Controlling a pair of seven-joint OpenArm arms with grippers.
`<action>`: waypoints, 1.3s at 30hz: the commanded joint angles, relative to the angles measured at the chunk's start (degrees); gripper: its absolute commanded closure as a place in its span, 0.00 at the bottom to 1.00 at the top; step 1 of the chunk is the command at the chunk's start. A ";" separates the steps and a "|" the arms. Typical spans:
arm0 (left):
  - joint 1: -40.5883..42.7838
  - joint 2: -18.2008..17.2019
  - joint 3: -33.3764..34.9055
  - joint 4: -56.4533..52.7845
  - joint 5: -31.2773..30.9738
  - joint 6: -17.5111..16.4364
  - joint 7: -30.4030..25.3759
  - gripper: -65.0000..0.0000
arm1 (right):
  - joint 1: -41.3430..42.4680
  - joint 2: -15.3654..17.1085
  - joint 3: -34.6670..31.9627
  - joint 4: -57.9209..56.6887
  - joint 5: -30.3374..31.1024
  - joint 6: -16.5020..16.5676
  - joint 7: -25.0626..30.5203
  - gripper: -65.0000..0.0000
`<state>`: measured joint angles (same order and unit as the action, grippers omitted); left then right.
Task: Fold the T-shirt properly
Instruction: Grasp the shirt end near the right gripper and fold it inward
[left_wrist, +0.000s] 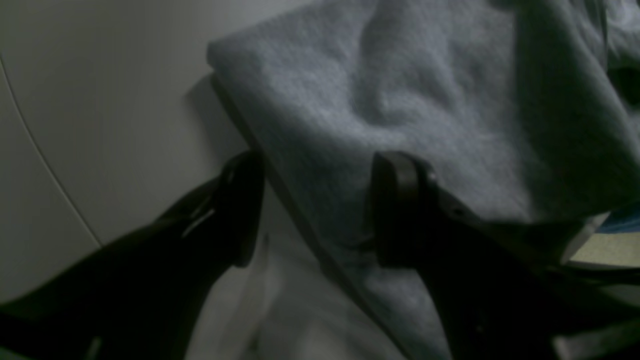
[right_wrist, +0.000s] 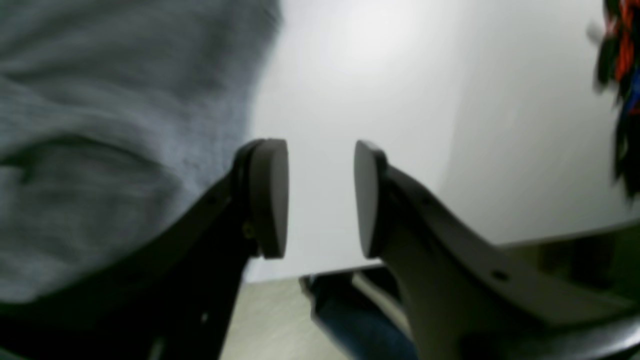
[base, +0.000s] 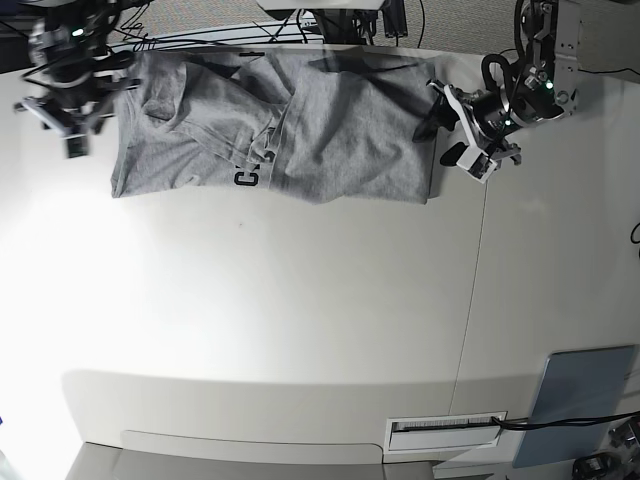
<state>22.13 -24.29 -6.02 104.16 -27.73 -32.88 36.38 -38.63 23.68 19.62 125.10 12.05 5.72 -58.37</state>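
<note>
The heather-grey T-shirt (base: 330, 130) lies crumpled and partly folded along the table's far edge, with black lettering (base: 250, 168) showing at a fold. My left gripper (base: 455, 135) is at the shirt's right edge. In the left wrist view the left gripper (left_wrist: 320, 210) is open and straddles the shirt's edge (left_wrist: 400, 100), with one finger over the cloth and one over the table. My right gripper (base: 72, 125) is at the shirt's left end. In the right wrist view the right gripper (right_wrist: 320, 200) is open and empty, and the shirt (right_wrist: 125, 125) lies just beside it.
A blue-grey flat pad (base: 580, 405) lies at the table's near right corner. Cables (base: 250, 30) run behind the far edge. A seam (base: 470, 300) crosses the white table (base: 300, 320). Coloured wires (right_wrist: 620, 75) hang past the table edge in the right wrist view.
</note>
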 joint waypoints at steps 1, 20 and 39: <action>-0.04 -0.48 -0.28 0.83 -1.07 -0.22 -1.29 0.47 | -0.26 0.74 2.78 -0.68 3.04 1.14 -0.22 0.66; -0.09 -0.46 -0.26 0.85 -4.07 -0.17 -1.29 0.47 | 5.44 0.63 12.26 -21.29 33.14 18.95 -1.60 0.64; -0.07 -0.46 -0.26 0.85 -4.07 0.02 -1.27 0.47 | 5.53 0.72 12.26 -21.27 36.44 20.33 1.11 0.39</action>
<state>22.20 -24.29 -6.02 104.16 -30.74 -32.84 36.36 -33.04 23.35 31.38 103.07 48.21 25.23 -58.28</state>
